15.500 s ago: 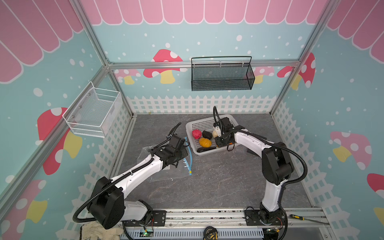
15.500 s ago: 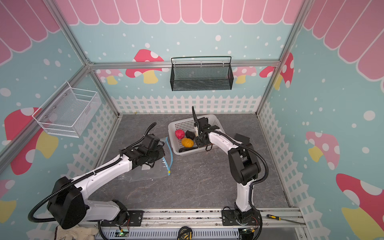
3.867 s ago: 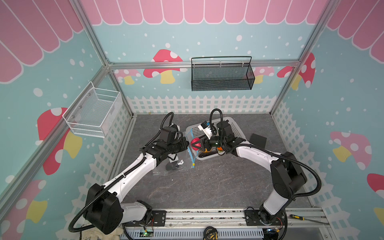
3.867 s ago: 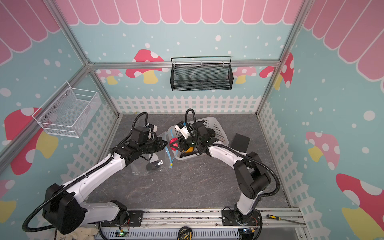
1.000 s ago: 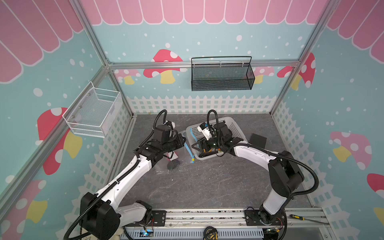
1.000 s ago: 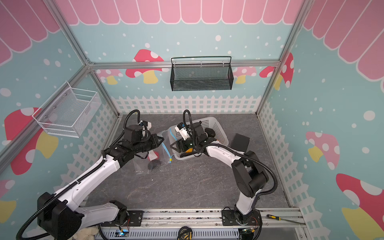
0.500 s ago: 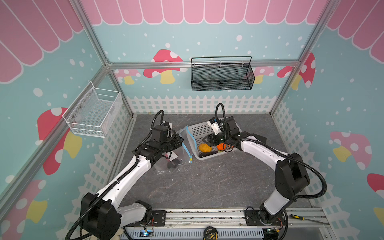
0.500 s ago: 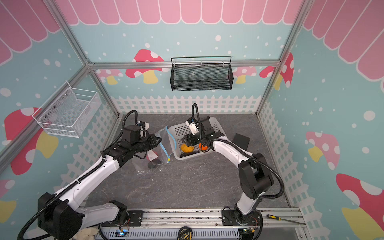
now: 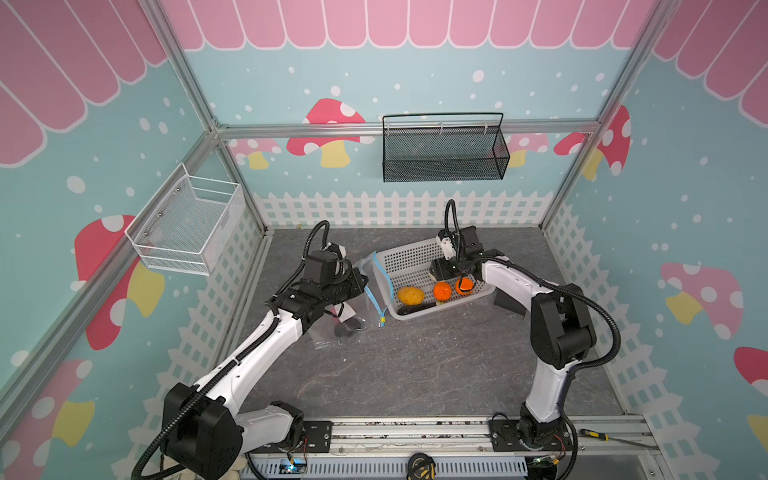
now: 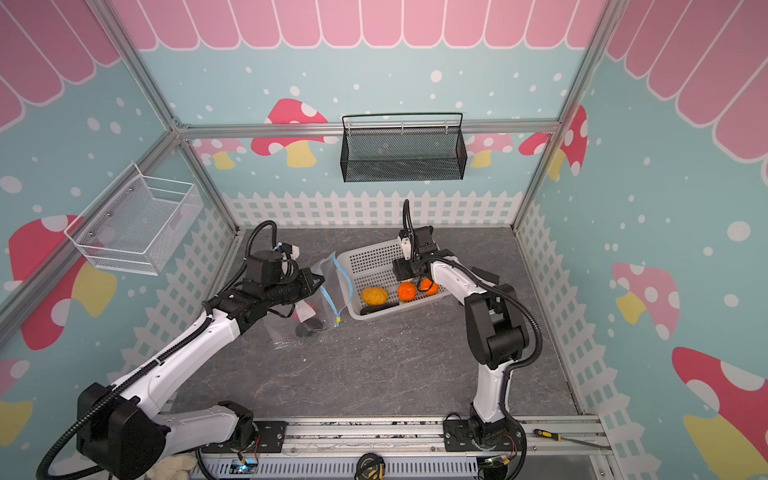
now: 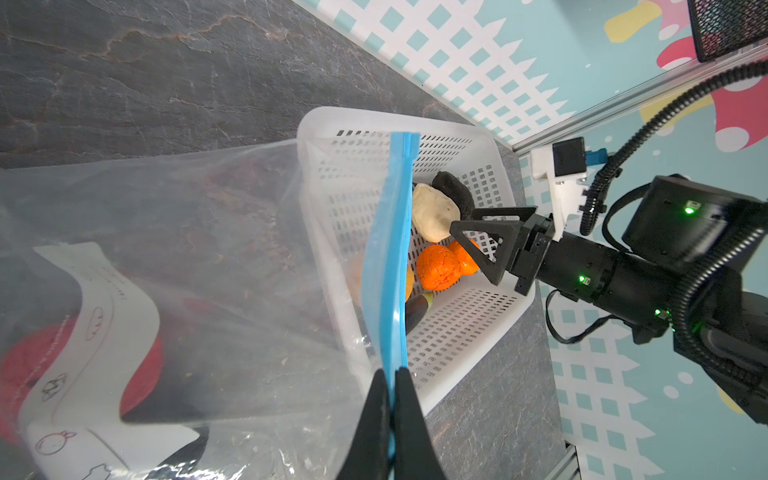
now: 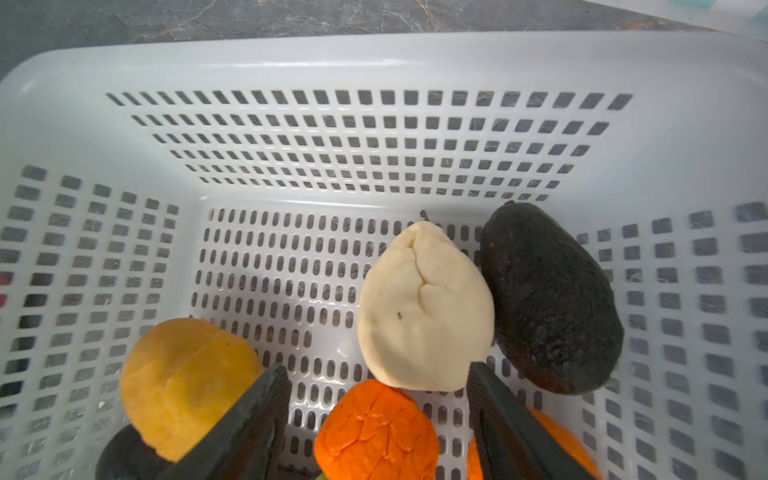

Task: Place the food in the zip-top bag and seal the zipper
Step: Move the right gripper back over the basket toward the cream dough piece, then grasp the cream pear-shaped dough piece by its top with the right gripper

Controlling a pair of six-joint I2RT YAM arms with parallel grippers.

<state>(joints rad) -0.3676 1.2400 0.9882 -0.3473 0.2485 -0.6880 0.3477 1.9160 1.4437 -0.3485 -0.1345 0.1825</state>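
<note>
My left gripper (image 11: 392,374) is shut on the blue zipper (image 11: 390,257), holding the clear zip-top bag (image 9: 353,307) up beside the white basket (image 9: 415,253). Inside the bag lie a pink-red food (image 11: 25,365) and a black lump (image 9: 344,330). My right gripper (image 12: 376,370) stands open and empty low inside the basket, over an orange food (image 12: 376,432) and just short of the cream food (image 12: 424,307). A black food (image 12: 548,299), a yellow-orange one (image 12: 187,382), a second orange one (image 12: 557,440) and a dark long piece (image 12: 124,453) lie around it.
A black mesh basket (image 9: 444,153) hangs on the back wall and a white wire basket (image 9: 187,224) on the left wall. A flat black object (image 9: 509,301) lies right of the white basket. A screwdriver (image 9: 598,436) rests by the front rail.
My right gripper has drawn away from the bag's mouth to the middle of the basket and come down over the food. The left gripper keeps its hold on the zipper.
</note>
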